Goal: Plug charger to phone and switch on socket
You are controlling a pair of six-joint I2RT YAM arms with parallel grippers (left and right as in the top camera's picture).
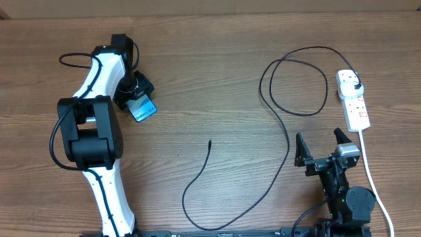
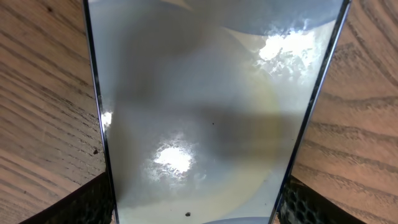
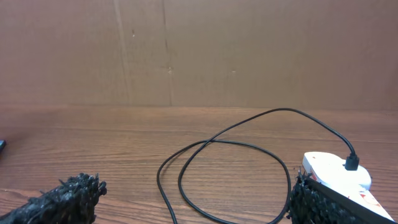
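Overhead, the phone (image 1: 143, 110) is lying far left of the socket (image 1: 353, 99), with the left gripper (image 1: 134, 95) bending down over it. Its pads (image 2: 93, 204) are touching both long edges, so it is probably squeezing the phone. Glass is slippery and breakable, so gripping the thin sides is safest. The right gripper (image 1: 322, 146) is hanging wide open near the socket; the floppy charger (image 1: 208, 146) is trailing left from it.

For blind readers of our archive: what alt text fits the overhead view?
The left gripper sits over the phone on a wooden table. The black charger loops from the white socket, its free tip lying mid-table; the right gripper stands open.
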